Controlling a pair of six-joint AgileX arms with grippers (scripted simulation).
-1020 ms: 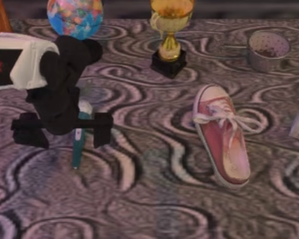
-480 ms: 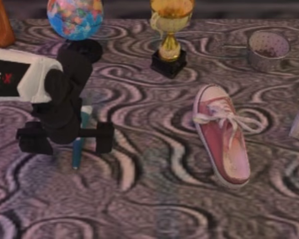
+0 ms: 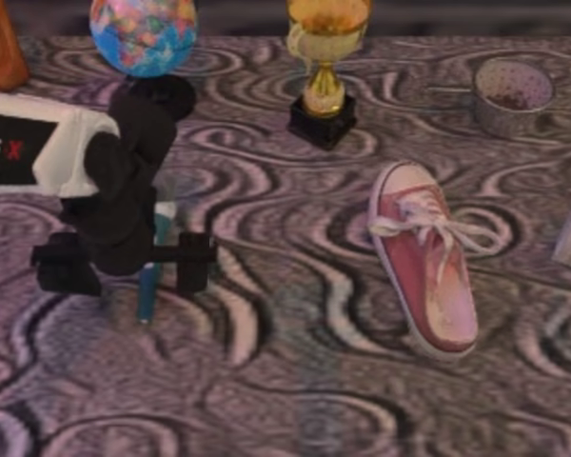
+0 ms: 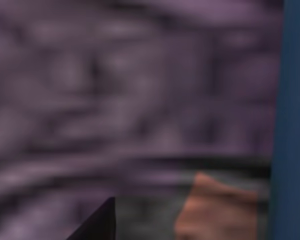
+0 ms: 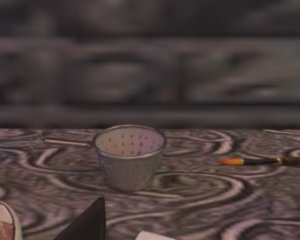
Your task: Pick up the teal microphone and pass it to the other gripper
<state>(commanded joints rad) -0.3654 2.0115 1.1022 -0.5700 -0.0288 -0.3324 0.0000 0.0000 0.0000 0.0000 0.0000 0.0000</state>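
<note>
Now my left claw (image 3: 124, 265) stands wide open astride the teal microphone (image 3: 149, 290) on the bench (image 3: 295, 381); I should close squarely on the handle before lifting.

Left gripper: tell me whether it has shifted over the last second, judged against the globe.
Yes. The left gripper has slid slightly away from the globe and its fingers have drawn closer together around the teal microphone, which lies unmoved.

One shoe (image 3: 426, 271), one trophy (image 3: 324, 67), one globe (image 3: 143, 33).
</note>
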